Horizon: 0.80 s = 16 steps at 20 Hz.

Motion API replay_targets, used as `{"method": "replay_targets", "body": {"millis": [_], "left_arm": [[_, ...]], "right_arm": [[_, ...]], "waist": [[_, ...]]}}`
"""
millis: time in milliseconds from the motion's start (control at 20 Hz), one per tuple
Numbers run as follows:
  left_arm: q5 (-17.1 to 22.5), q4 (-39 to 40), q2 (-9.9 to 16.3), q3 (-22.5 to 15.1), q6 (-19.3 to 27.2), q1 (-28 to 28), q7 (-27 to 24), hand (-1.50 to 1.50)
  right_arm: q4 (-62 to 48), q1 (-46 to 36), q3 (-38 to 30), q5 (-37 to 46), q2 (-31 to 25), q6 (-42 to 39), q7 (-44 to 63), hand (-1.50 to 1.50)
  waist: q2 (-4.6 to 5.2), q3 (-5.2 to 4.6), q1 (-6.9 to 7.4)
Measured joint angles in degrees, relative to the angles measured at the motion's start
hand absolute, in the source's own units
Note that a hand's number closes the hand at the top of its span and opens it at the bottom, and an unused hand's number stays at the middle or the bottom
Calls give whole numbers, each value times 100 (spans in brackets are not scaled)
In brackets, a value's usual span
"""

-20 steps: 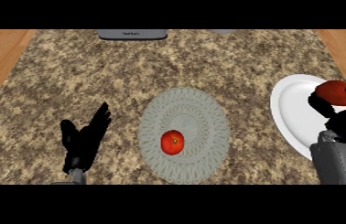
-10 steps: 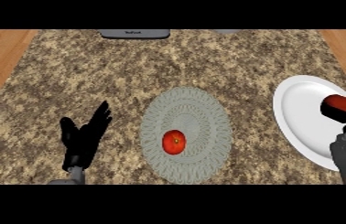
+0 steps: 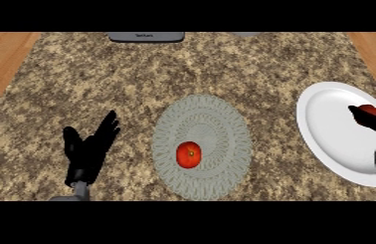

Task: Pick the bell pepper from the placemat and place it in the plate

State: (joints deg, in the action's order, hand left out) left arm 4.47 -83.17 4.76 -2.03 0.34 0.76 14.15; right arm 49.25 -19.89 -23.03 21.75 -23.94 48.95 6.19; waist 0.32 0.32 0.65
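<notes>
While the left hand (image 3: 88, 151) rests open-fingered, the tomato lies untouched — on the placemat (image 3: 213, 123).

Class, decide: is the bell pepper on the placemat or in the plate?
In the plate: the red bell pepper is at the white plate, apart from the grey placemat.

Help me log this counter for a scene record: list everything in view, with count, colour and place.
tomato: one, red, on the placemat, toward its near left part
placemat: one, grey, round, woven look, middle of the counter
plate: one, white, at the right edge, partly cut off
grey objects: two, at the counter's far edge, only partly in view
counter: one, speckled brown stone
left hand: black, open, fingers up, resting at lower left
right hand: black, mostly out of view at the right edge over the plate, a red bell pepper beside it
</notes>
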Motion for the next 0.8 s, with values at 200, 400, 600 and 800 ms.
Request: {"method": "replay_targets", "body": {"millis": [200,400,600,800], "left_arm": [[1,-31,-36,-5,11,66,-40,0],[-34,-3,-35,21,23,97,-117,0],[-29,29,-18,80,28,74,-114,0],[-28,7,6,105,-7,107,-142,0]], "right_arm": [[109,81,-596,-903,161,-28,-1235,-150],[510,470,-1014,-1648,348,-376,-1838,-150],[1262,1126,-1098,-2202,604,-1048,-2065,-150],[2046,1968,-1099,-2592,788,-1761,-2185,-150]], "waist": [[-11,-6,-26],[-37,-16,-80],[-55,-21,-119],[-57,-28,-131]]}}
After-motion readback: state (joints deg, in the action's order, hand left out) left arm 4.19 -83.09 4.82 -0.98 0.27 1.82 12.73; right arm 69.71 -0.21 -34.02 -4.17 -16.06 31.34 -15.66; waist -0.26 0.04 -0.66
